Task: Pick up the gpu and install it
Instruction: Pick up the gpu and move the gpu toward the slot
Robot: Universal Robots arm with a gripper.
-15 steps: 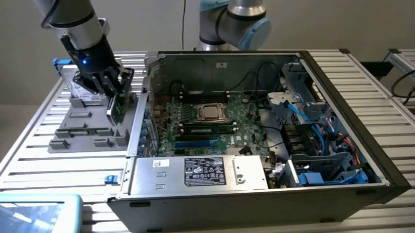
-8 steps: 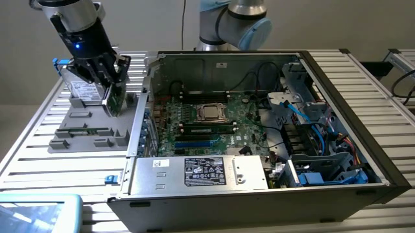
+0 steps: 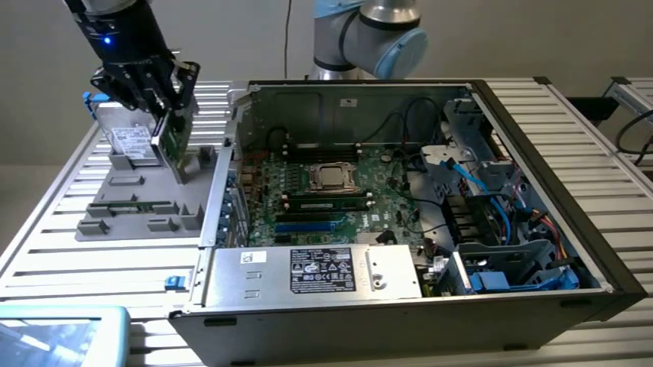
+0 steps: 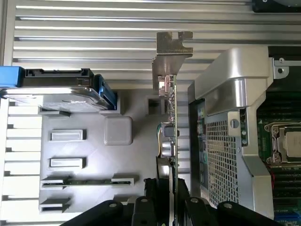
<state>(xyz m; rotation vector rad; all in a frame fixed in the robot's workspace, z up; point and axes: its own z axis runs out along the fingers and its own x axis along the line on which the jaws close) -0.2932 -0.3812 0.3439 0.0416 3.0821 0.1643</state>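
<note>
My gripper is clamped on the gpu and holds it upright over the grey holder, beside the open case. I cannot tell if the card is free of the holder. I judge that the grasp is done and the install is not: the card is outside the case.

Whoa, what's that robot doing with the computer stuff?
The robot arm's gripper is clamped on the gpu, a green card standing on edge at the grey holder tray. A hard drive sits in that tray too. Beside it the computer case lies open with its motherboard showing. The card is not in the computer yet.
</note>
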